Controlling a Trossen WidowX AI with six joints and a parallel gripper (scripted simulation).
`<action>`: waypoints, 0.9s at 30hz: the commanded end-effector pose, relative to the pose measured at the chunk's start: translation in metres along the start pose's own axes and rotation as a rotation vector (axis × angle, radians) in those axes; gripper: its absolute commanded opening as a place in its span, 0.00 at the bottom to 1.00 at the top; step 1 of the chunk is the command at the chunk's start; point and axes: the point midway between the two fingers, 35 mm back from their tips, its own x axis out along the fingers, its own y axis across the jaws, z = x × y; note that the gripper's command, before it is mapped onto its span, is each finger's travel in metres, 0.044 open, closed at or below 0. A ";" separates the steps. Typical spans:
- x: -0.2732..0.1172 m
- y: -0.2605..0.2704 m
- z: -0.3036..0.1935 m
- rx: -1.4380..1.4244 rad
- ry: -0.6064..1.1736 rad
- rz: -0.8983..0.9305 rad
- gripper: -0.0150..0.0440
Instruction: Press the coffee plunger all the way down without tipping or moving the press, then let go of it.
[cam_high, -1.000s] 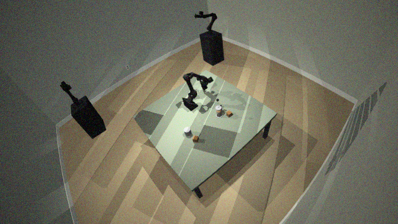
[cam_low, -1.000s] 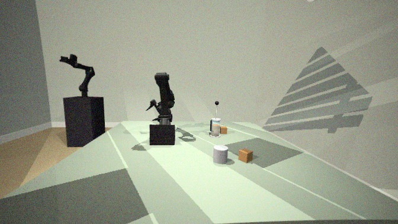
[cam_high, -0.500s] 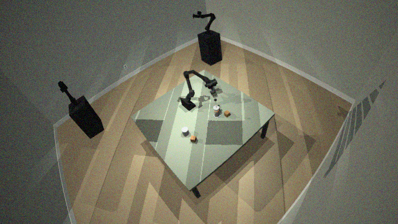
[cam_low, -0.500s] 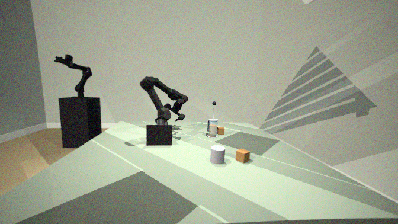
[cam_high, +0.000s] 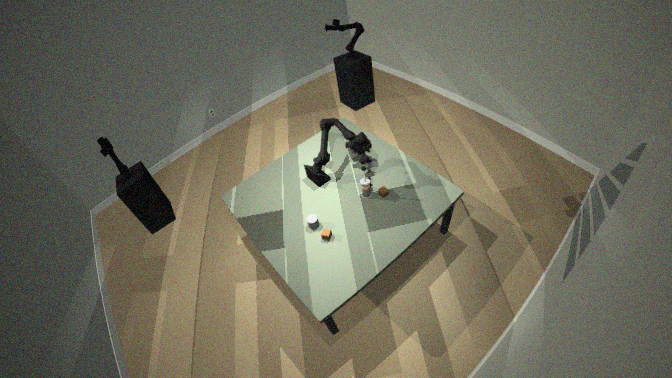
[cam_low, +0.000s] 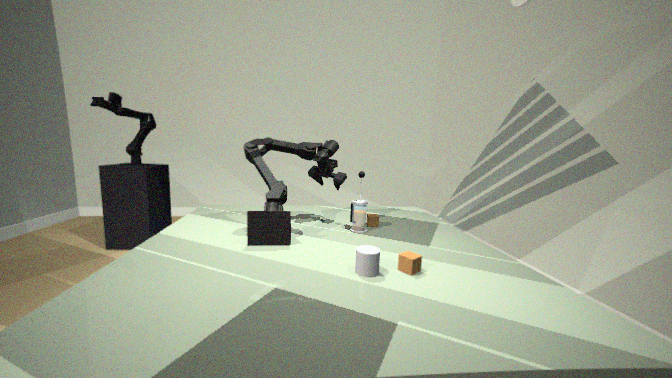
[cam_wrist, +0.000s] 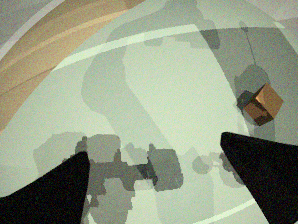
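Pincer (cam_low: 330, 179) hung spread and empty beside raised plunger knob (cam_low: 361, 174); glass press (cam_low: 358, 215) held brown coffee, upright on table (cam_low: 250, 280).

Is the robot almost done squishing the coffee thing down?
Not yet. Nothing is pressed: the plunger knob stands high on its rod above the coffee press. The gripper is open, holds nothing, and hangs in the air just beside the knob, apart from it. Left to do: get onto the knob, push it fully down without shifting the press, then let go.

Wide-spread dark jaws above pale green table (cam_wrist: 166, 96), brown cube (cam_wrist: 261, 103) at right.
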 end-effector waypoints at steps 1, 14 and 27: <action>-0.040 -0.048 0.023 0.025 -0.109 -0.165 1.00; -0.195 -0.140 0.030 0.254 -0.419 -0.495 1.00; -0.149 -0.148 -0.005 0.254 -0.425 -0.495 1.00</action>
